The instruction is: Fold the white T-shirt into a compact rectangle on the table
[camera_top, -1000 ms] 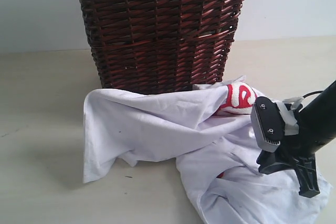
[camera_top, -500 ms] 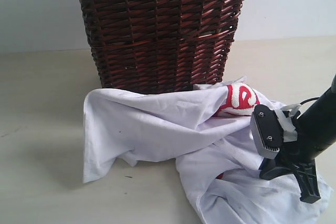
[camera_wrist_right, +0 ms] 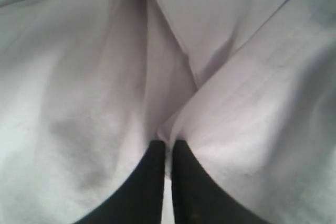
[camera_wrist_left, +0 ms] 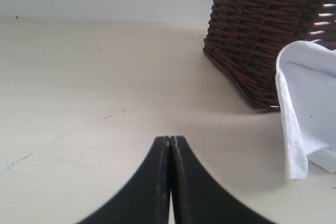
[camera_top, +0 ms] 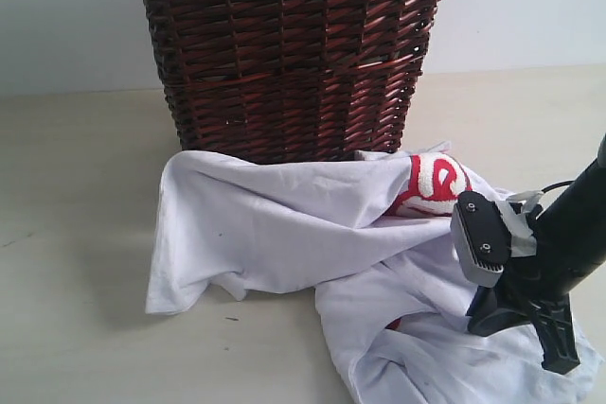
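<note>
The right claw (camera_wrist_right: 167,148) pinches a fold of the shirt (camera_top: 284,219) heaped before the basket (camera_top: 294,63); the left claw (camera_wrist_left: 170,142) is clenched empty.

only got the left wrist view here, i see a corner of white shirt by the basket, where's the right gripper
observer: the right gripper is down on the white T-shirt, jaws pinched shut on a fold of it
operator: any print showing
observer: yes, red-outlined lettering pokes out of the bunched cloth, close to the wicker basket
operator: shirt flat yet
observer: no, it lies crumpled on the table in front of the basket, not folded
</note>
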Controlling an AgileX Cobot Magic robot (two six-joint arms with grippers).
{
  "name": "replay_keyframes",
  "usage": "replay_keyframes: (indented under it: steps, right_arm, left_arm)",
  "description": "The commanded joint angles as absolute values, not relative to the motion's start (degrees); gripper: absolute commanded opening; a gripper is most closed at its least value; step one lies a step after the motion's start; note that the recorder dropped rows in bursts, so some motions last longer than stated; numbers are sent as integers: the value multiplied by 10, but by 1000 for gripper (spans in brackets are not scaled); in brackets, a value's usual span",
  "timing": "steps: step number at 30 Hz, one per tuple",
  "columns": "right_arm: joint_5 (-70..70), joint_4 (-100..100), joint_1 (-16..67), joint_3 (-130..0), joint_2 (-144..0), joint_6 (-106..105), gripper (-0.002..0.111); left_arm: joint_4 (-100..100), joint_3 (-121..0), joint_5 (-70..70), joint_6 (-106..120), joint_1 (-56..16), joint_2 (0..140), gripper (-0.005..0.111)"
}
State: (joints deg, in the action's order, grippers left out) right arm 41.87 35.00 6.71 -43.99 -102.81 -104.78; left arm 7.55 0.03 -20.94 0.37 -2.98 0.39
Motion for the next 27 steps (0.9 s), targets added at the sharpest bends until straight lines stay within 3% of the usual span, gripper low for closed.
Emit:
replay_keyframes:
  steps: [1, 16, 18, 21, 27]
  right_arm:
    - [427, 351, 63, -438, -1027, -1046, 15]
    - [421, 411, 63, -438, -1027, -1037, 19]
    - [421, 411, 63, -438, -1027, -1036, 16]
    - [421, 410, 63, -438, -1027, -1034, 2]
    - [453, 459, 63, -438, -953, -1036, 0]
  left_arm:
    - [78, 0, -207, 4, -34, 0, 0]
    - [78, 0, -207, 4, -34, 0, 0]
    - [78, 0, -207, 4, -34, 0, 0]
    - [78, 0, -207, 4, -34, 0, 0]
    - [78, 0, -207, 4, -34, 0, 0]
